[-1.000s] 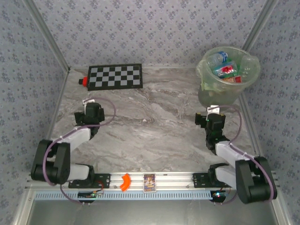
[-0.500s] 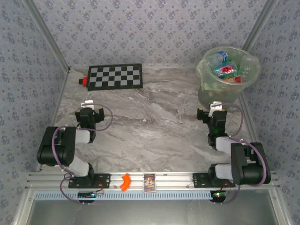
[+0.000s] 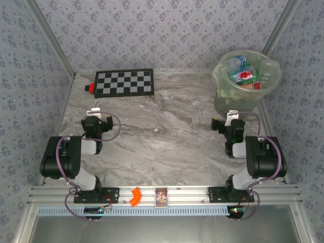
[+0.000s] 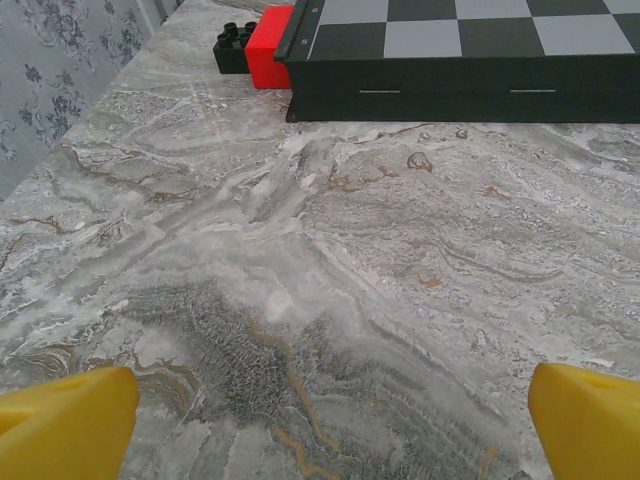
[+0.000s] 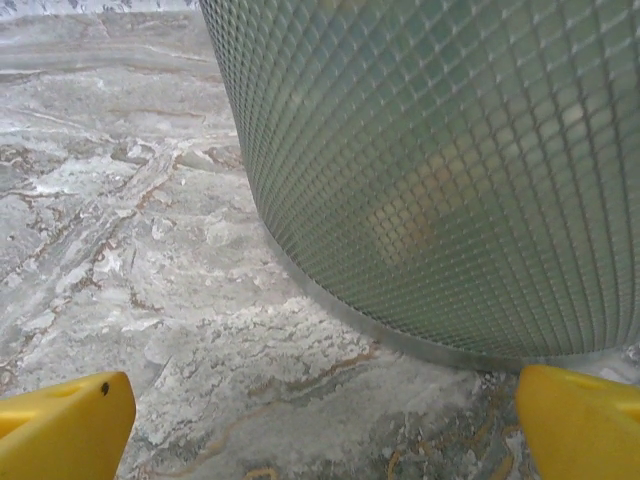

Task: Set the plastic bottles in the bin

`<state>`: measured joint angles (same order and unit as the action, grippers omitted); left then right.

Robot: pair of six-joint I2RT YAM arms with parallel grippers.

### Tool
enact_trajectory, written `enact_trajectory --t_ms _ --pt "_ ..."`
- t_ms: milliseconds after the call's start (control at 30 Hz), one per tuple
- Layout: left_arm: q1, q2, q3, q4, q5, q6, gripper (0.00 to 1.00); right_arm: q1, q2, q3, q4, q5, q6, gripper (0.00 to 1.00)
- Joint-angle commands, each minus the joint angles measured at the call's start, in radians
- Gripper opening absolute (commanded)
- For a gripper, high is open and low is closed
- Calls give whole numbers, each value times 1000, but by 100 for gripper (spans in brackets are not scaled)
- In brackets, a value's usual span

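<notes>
Now, you have the grey marbled table (image 3: 167, 136) spread out ahead of both arms. At its far right corner stands the bin (image 3: 228, 104), a round pale-green bucket with a thin liner; in your right wrist view its mesh-patterned wall (image 5: 450, 170) rises close ahead, its base on the marble. Across from it, at the far left, lies the black-and-white checkerboard (image 3: 125, 82), flat on the table. The plastic bottles (image 3: 244, 76) you can see are all inside the bin: clear ones with blue labels, something green, and a touch of red among them. How many there are you cannot tell from above.

Your left gripper (image 3: 92, 114) sits low over the left side of the table, facing the checkerboard, and its yellow fingers (image 4: 70, 420) are spread wide with bare marble between them. Your right gripper (image 3: 232, 115) sits just before the bin, and its fingers (image 5: 580, 425) are likewise parted and grasp nothing. Smallest, a red block (image 4: 268, 45) touches the checkerboard's left end, with a black block (image 4: 232, 50) just beside it.
</notes>
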<state>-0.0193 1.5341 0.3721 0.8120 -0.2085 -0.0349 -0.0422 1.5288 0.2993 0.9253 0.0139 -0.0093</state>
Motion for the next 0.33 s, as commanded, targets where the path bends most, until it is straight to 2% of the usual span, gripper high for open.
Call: enact_trajectory --t_ms 0,167,300 --pt "5 1 26 32 16 -11 100 23 -2 35 13 74 -11 99" --pt "5 0 26 31 16 -11 100 90 5 15 59 201 -52 100" --pt "5 1 27 32 17 -10 100 89 6 27 41 209 -45 99"
